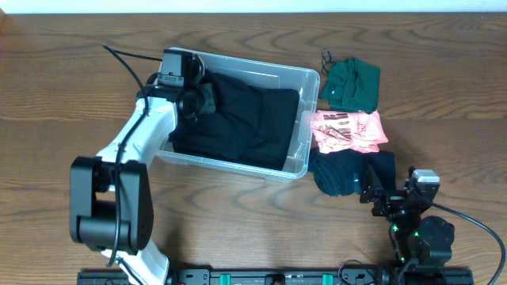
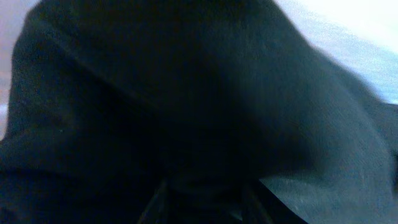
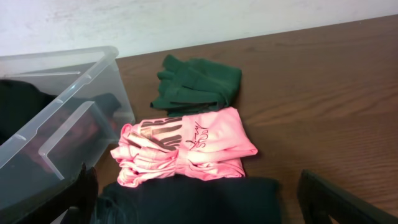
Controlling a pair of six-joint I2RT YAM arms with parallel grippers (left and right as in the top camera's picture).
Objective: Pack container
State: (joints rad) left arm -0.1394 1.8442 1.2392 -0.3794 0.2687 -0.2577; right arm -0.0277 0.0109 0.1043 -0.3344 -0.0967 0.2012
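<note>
The clear plastic container (image 1: 305, 79) stands in the middle of the table with a black garment (image 1: 245, 119) spread inside it. My left gripper (image 1: 198, 99) is down inside the container at its left end, and its fingers (image 2: 205, 199) are closed on a thick fold of the black garment (image 2: 186, 93), which fills the left wrist view. My right gripper (image 1: 379, 198) is open and empty, its fingers (image 3: 193, 193) well above the table near a dark folded garment (image 3: 186, 199) lying outside the container.
To the right of the container lie a folded green garment (image 1: 352, 83), a folded pink garment (image 1: 348, 131) and the dark folded garment (image 1: 344, 170), in a row from back to front. The container wall (image 3: 68, 124) is to the left of my right gripper.
</note>
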